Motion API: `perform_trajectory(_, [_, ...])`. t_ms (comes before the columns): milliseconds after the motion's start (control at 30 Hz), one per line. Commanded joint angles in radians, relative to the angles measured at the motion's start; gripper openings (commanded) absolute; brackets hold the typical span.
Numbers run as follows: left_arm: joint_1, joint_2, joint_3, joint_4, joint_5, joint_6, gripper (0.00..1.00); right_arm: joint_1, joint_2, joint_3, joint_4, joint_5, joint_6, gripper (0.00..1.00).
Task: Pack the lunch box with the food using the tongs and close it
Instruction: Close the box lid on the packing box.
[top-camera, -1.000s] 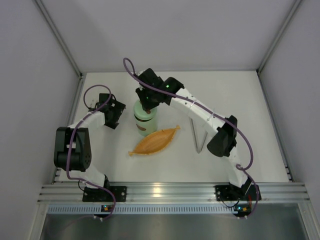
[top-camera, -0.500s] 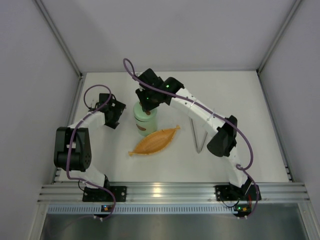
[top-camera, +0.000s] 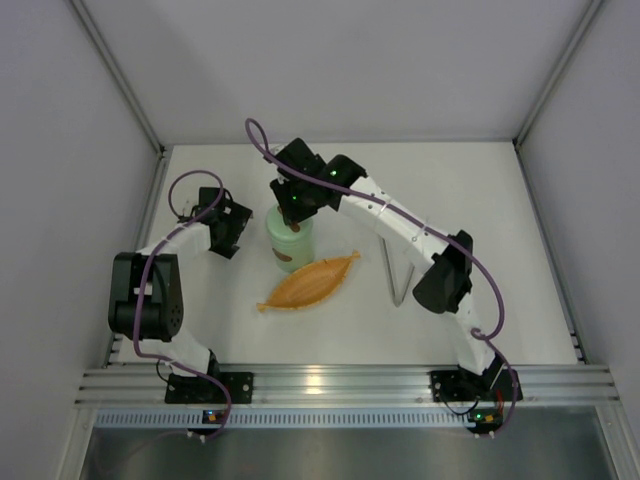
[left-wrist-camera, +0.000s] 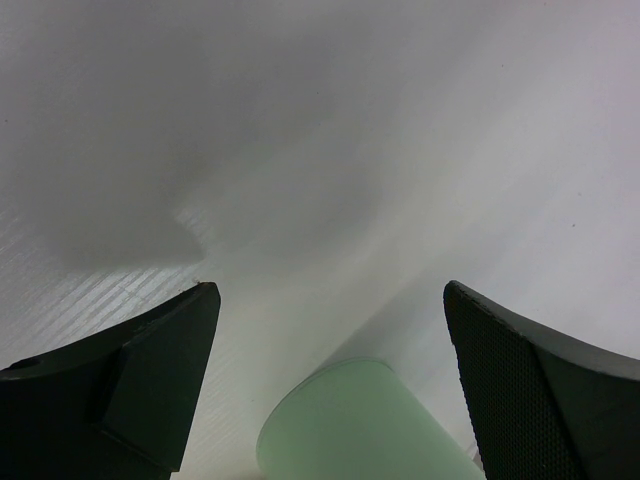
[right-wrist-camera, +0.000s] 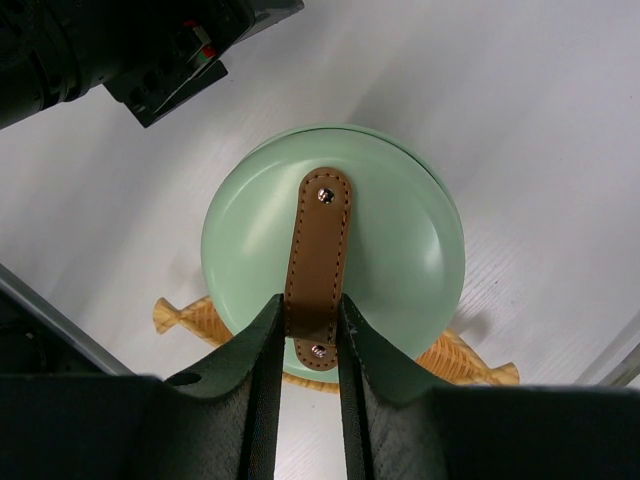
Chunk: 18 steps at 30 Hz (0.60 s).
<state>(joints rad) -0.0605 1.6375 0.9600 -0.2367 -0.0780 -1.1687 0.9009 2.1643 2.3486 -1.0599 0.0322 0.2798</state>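
Right gripper (right-wrist-camera: 310, 312) is pinched narrow on the brown handle (right-wrist-camera: 320, 235) atop the lunch box (top-camera: 287, 248), apparently seating its lid (right-wrist-camera: 400, 250); left gripper (left-wrist-camera: 330, 300) gapes wide alongside.

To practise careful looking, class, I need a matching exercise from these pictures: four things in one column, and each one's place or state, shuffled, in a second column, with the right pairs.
Column one
1. tongs
2. orange tray
3. left claw
4. right claw

Column two
A. shut on the brown handle of the lid
B. open, pointing at the lunch box
C. lying ungripped on the table, right of the tray
D. lying just on the near side of the lunch box

Pairs: 1-C, 2-D, 3-B, 4-A
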Motion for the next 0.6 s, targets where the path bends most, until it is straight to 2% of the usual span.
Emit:
perform_trajectory(0, [-0.002, 0.007, -0.007, 0.039, 0.003, -0.006, 0.98, -0.010, 0.019, 0.009, -0.014, -0.009, -0.016, 0.15])
perform_trajectory(367, [-0.002, 0.015, -0.012, 0.046, 0.006, -0.006, 0.98, -0.011, 0.049, 0.005, -0.014, 0.000, -0.017, 0.15])
perform_trajectory(567, [-0.002, 0.018, -0.010, 0.048, 0.006, -0.008, 0.98, -0.013, 0.072, 0.006, -0.015, 0.008, -0.024, 0.19])
